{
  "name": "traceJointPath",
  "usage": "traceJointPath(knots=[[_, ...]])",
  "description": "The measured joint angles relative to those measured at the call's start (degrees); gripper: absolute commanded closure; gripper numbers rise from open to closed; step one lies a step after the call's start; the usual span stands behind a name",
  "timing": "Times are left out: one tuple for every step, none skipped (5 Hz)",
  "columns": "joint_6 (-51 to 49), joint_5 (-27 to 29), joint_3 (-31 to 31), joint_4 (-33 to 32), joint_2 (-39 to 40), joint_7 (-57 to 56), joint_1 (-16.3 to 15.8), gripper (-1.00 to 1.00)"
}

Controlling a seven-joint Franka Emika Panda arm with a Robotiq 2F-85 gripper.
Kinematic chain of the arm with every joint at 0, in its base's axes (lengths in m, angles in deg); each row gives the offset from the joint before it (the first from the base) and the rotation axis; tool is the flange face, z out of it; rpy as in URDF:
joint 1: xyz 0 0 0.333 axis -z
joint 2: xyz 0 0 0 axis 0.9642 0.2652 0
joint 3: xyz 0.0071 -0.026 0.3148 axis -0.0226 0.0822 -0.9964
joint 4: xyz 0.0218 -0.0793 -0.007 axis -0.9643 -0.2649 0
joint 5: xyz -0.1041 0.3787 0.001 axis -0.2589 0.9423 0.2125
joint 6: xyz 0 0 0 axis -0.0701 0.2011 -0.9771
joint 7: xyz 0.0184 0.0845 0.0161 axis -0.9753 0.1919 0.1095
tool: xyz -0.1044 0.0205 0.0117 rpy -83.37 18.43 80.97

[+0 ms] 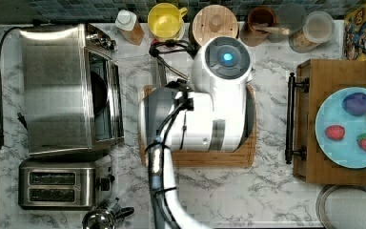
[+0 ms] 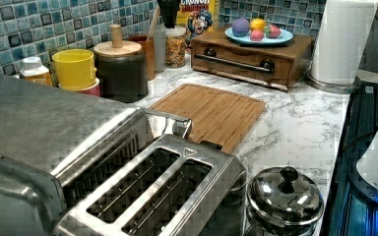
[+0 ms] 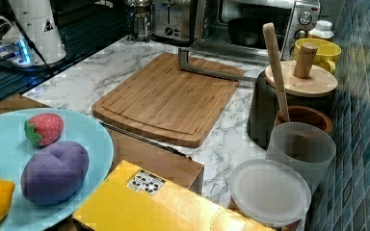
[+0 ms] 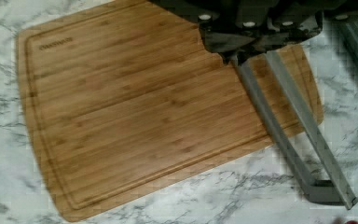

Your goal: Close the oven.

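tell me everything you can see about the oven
The oven is a boxy toaster oven that looks like stainless steel, at the top view's left on the marble counter, beside a two-slot toaster. Its glass door hangs open, folded down flat, and the metal bar handle reaches over the edge of the wooden cutting board. Control knobs sit on the front, and something dark sits inside.

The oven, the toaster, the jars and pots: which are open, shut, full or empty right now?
oven: door folded down open, a dark pan inside.
toaster: both slots empty.
small steel pot: lid on.
dark canister: wooden lid on.
frosted jar: lid on.
yellow cup: empty.
blue plate: holds toy fruit.
cutting board: bare, the oven's handle over its corner.
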Motion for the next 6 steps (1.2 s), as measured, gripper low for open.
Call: traceJointPath(knots=[[2.39, 4.08, 1.38, 0.5, 4.15, -10.27, 2.2, 1.0], [6.62, 13.94, 2.55, 0.5, 9.02, -24.45, 4.26, 1.0], [6.9, 20.7, 1.22, -0.39, 11.92, -40.54, 7.31, 1.0], [4.0, 26.49, 0.97, -1.57, 12.77, -49.38, 8.21, 1.0], [3.87, 27.3, 0.48, -1.29, 13.95, -50.22, 8.22, 1.0], [6.66, 28.53, -0.33, -0.73, 16.31, -50.22, 8.38, 1.0]])
